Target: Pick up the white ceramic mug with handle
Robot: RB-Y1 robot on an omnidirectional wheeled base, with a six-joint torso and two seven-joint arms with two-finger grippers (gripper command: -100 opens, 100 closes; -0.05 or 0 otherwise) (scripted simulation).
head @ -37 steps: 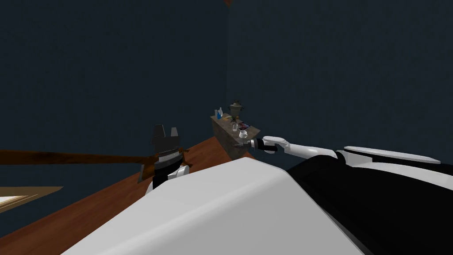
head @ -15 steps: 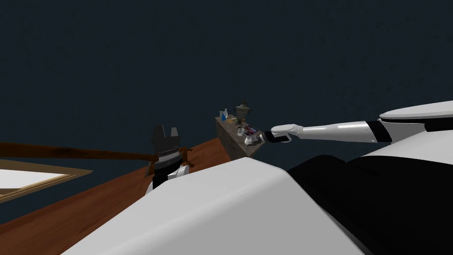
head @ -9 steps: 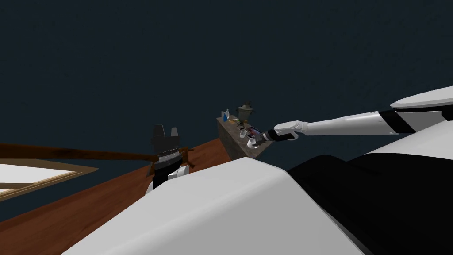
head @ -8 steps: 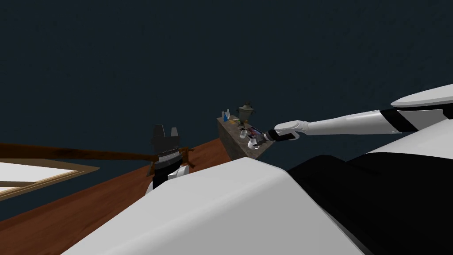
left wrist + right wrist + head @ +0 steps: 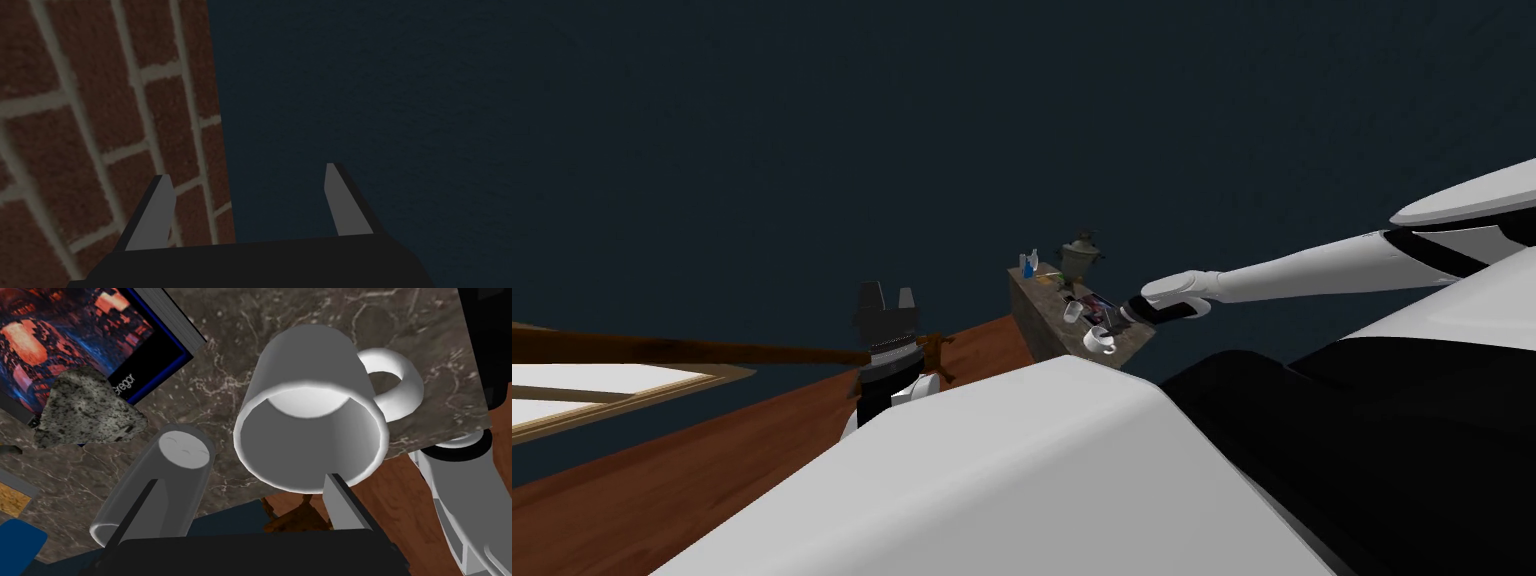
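book [image 5: 65, 338] cut off, glass [image 5: 170, 473] partly behind right gripper [image 5: 241, 479]

dark blue walls [image 5: 812, 120], red-brown wood floor [image 5: 712, 460], marble-topped table [image 5: 1039, 322], brick wall [image 5: 75, 100].

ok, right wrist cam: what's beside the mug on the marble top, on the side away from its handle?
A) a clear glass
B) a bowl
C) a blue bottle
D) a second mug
A: a clear glass stands beside the white mug on the marble top, on the side opposite the mug's handle.
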